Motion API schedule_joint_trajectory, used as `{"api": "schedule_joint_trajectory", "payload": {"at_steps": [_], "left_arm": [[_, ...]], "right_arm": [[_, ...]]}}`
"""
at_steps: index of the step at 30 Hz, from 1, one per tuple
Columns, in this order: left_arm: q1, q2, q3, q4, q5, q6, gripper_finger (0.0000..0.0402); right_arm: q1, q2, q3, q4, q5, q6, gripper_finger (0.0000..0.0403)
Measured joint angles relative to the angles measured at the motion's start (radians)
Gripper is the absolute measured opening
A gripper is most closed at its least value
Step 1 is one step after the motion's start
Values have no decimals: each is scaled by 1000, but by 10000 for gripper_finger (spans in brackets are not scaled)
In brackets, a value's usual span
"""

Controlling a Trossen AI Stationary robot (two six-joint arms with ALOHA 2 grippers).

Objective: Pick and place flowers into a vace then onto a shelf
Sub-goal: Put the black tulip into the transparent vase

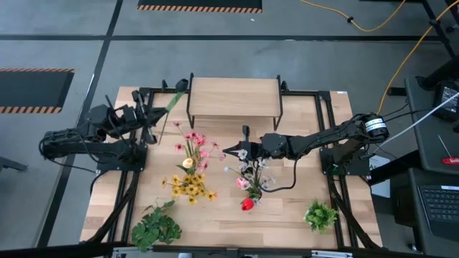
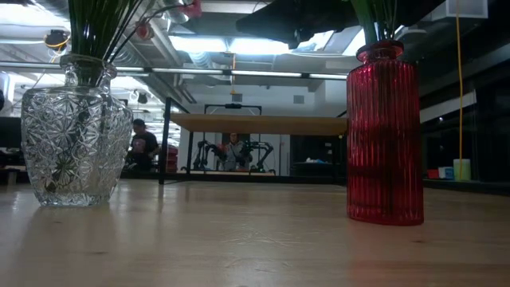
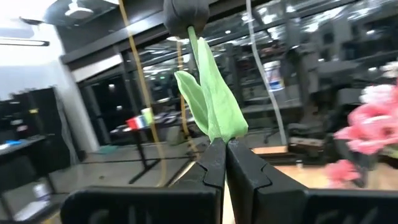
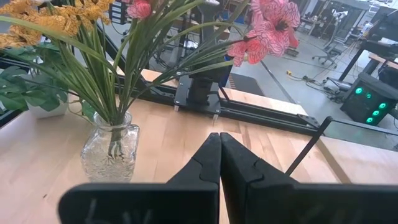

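Our left claw [image 3: 222, 149] is clenched on a flower [image 3: 208, 93] stem. Our right claw [image 4: 219, 146] is clenched empty, with the glass vase [image 4: 111, 152] just beyond it.

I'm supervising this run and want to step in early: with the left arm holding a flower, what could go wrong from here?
The left gripper pinches the flower by its stem, just below the leaves, so it could slip out or tear. The right gripper sits shut among the blossoms above the red vase, a tall narrow vase; a sideways move might snag stems and tip it.
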Motion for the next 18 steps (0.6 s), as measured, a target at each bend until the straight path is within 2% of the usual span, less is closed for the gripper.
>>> {"api": "schedule_joint_trajectory", "payload": {"at_steps": [7,14,18], "left_arm": [[-175,1,-24,14,-53,-13,2],[-376,1,-42,59,-61,-12,2],[-481,4,-55,143,-60,10,2]], "right_arm": [[0,0,0,0,0,29,5],[0,0,0,0,0,30,5],[0,0,0,5,0,30,5]]}}
